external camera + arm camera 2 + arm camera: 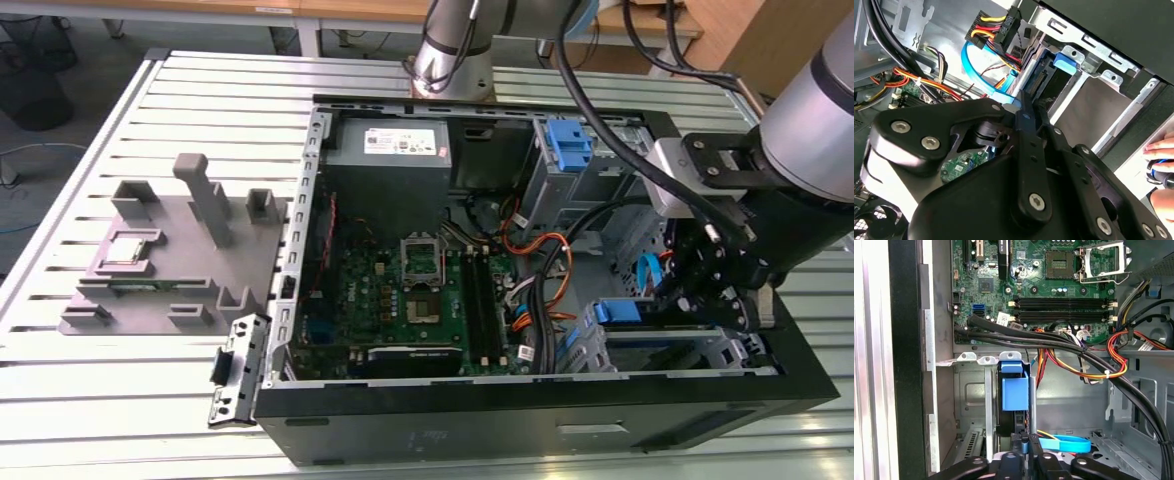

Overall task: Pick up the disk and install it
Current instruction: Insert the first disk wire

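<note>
Slatted metal makes up the desk [134, 400], and an open computer case [507, 430] lies on its side on it, the green main board [400, 300] facing up. On the desk at the exterior view's left sits a grey holder [160, 270] with a small square chip [123, 250] resting on it, well apart from the case.

The arm reaches into the case from the exterior view's right, and the gripper [707, 300] hangs low inside the corner nearest that side, just beside the drive cage. The disk [627, 312] stands on edge in a slot of that cage, its blue frame facing outward. In the first wrist view the disk [1015, 390] sits between two metal cage walls, and the gripper [1025, 442] is at its near end. The jaws are closed, with only a thin blue sliver between the tips; what that sliver belongs to I cannot tell.

A flat blue cable [1066, 444] curls on the case floor right beside the gripper. Orange and yellow wires [1094, 372] loop between the cage and the board. A second blue bracket [571, 145] sits in the far corner of the case. In the second wrist view a person's hand [1160, 150] shows outside the case wall.
</note>
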